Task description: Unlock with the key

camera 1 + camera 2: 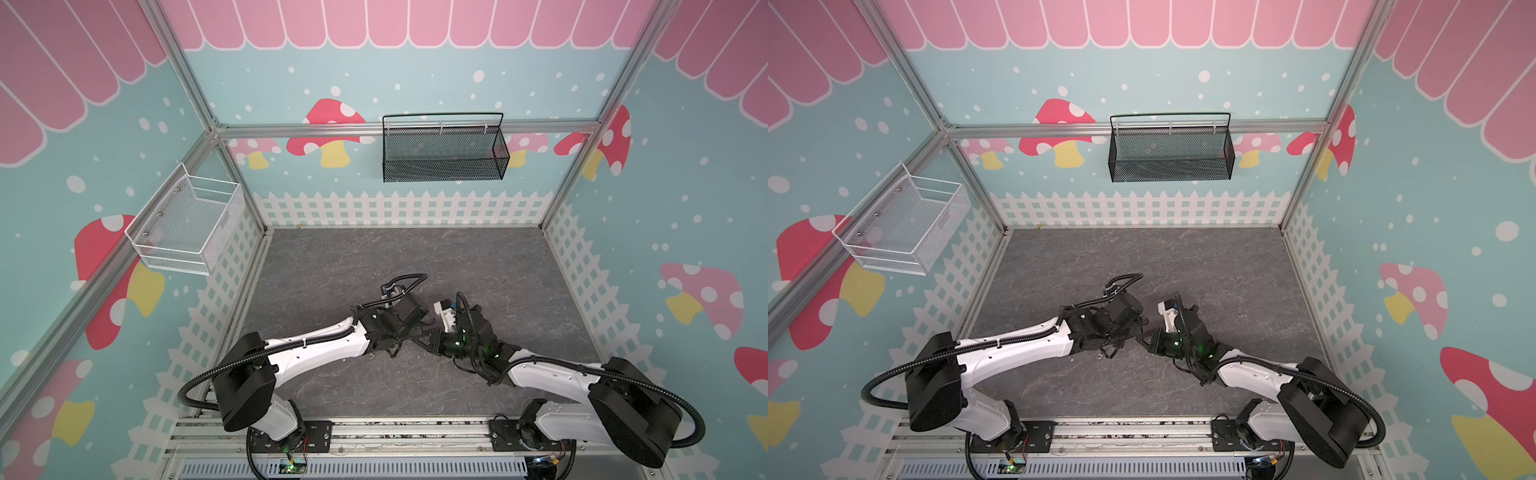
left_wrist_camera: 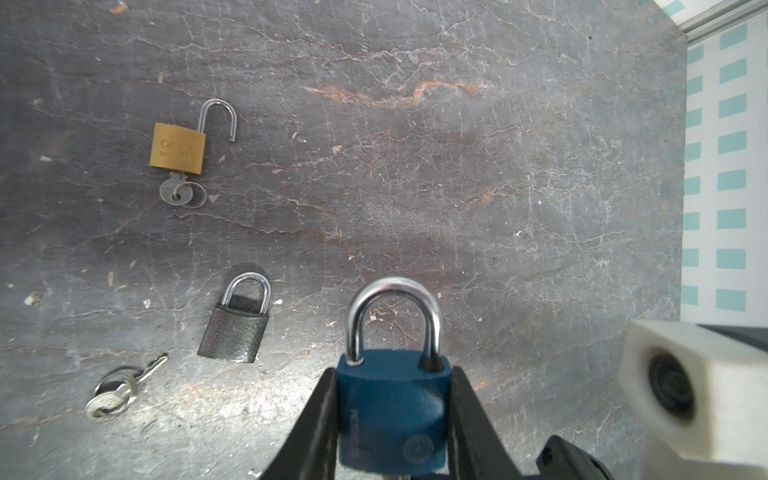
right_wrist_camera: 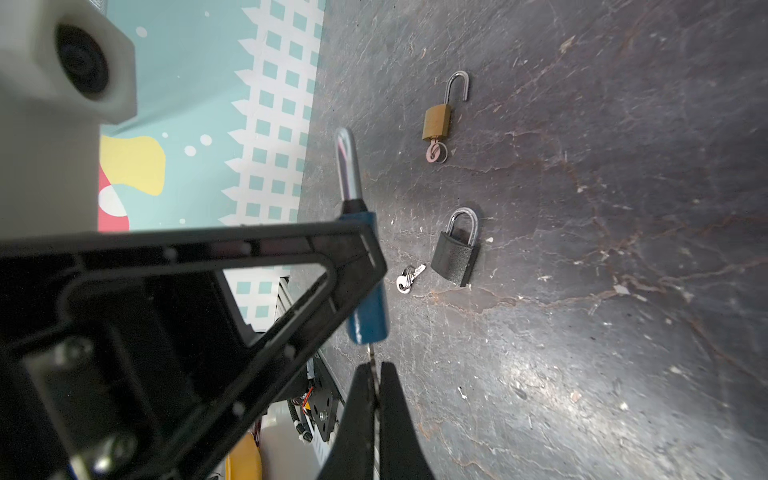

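the left gripper (image 2: 393, 372) clamped the blue padlock (image 2: 390, 409) by the sides of its body, above the table (image 2: 457, 166), with the shackle seated. the right gripper (image 3: 376, 368) was pinched tight on a key (image 3: 372, 353), whose blade appeared to enter the padlock's underside, though that joint looked thin and blurred. on the table lay an open brass padlock (image 2: 178, 147), a grey padlock (image 2: 235, 332) and loose keys (image 2: 112, 399).

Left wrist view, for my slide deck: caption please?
Left pincer grips a shut blue padlock; open brass padlock, shut grey padlock and loose keys lie on the table.
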Motion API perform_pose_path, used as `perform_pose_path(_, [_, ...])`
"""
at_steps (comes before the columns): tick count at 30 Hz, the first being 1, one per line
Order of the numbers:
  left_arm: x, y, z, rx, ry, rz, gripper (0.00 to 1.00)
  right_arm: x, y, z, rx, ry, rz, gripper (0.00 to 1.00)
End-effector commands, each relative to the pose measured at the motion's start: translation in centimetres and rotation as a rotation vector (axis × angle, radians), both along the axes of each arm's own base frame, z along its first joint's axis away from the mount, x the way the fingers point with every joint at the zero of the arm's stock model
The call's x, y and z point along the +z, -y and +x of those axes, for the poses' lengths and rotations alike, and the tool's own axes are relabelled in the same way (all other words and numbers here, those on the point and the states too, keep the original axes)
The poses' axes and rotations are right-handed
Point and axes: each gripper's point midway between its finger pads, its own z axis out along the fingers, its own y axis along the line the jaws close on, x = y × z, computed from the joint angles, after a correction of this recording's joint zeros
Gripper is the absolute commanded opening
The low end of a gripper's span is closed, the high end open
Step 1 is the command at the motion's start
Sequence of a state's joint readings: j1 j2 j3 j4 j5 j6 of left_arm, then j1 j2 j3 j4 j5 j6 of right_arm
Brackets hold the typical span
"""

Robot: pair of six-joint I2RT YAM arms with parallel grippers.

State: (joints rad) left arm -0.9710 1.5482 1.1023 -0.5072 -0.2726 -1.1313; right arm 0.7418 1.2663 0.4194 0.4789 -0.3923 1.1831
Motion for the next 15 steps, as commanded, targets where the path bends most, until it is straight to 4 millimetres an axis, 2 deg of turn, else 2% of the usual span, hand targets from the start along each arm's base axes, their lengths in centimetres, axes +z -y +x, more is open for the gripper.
perform_pose_path(1, [1.7, 1.4, -0.9, -0.026, -0.006, -0.082, 0.00, 3.6, -0.3, 1.9, -0.050, 0.111, 0.047, 0.00])
perform_pose_path(10, [1.8, 1.6, -3.3, -0.057, -0.031, -0.123, 0.00, 5.9, 1.0, 3.4, -0.144, 0.222, 0.015, 0.00])
perform_pose_path(15, [2.4, 1.2, -3.4, -0.046, -0.010, -0.148, 0.00, 7.4, 0.9, 3.4, -0.144, 0.252, 0.050, 0.00])
